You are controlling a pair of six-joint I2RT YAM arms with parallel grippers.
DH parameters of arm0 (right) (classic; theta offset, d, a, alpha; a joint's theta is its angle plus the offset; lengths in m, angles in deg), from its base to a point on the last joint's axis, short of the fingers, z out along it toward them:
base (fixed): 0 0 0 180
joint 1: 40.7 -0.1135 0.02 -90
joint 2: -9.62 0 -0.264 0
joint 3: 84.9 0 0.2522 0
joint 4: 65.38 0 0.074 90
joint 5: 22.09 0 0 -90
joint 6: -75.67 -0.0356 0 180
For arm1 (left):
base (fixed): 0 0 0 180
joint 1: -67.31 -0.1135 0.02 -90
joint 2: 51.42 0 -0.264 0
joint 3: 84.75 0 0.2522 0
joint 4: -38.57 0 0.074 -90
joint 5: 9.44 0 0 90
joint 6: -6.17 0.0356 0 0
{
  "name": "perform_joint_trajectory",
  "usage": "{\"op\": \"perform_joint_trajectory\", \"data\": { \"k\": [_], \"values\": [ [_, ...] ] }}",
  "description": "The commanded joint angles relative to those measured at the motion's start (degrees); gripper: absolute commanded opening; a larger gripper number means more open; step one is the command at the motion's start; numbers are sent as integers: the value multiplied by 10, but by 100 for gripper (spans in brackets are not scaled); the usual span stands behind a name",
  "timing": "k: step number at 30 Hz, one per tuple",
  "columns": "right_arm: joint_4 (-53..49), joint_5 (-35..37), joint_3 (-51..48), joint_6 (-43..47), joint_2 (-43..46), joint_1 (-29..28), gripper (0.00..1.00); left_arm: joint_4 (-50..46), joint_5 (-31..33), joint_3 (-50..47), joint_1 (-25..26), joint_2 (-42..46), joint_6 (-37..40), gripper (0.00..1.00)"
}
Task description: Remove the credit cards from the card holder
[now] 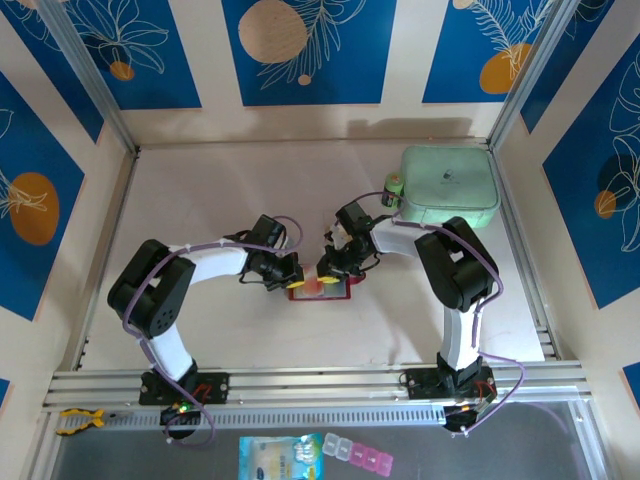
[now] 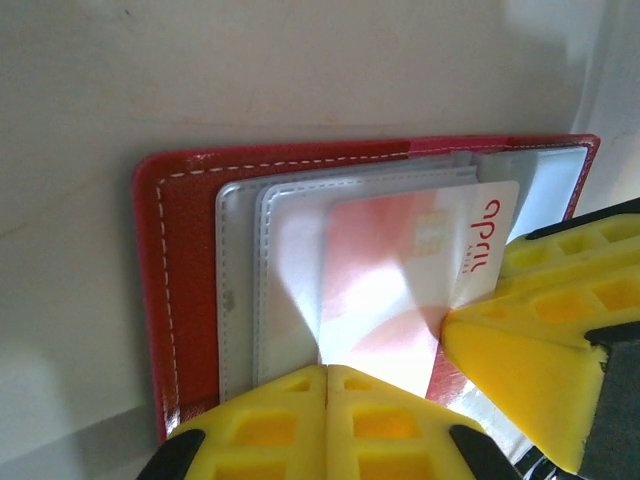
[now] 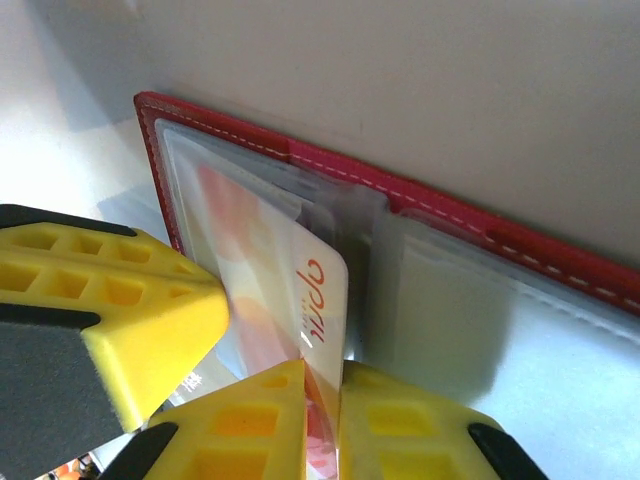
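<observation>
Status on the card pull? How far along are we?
Done: the card holder lies open on the table. In hand: the right gripper is closing its fingers on a credit card that sticks partway out of its clear pocket; the left gripper, shut, sits at the holder's left end. Left: pull that card free, then check the other pockets, whose contents I cannot make out.

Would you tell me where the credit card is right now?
Seen from the right wrist, the credit card sticks partly out of the open card holder, between the right claw's closing fingers, near the middle of the table.
</observation>
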Motion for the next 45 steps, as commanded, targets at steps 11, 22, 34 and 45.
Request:
{"op": "perform_joint_trajectory", "data": {
  "k": [11,22,34,45],
  "values": [
    [-56,35,-27,36,61,17,10,-14,26,-40,3,13,-4,0],
    [-128,71,-3,83,117,26,7,15,20,-53,8,30,-30,0],
    [-275,113,103,339,122,66,5,16,24,-49,8,47,-33,5],
    [-348,198,229,597,95,88,1,14,52,-46,8,83,-26,9]
  ]
}}
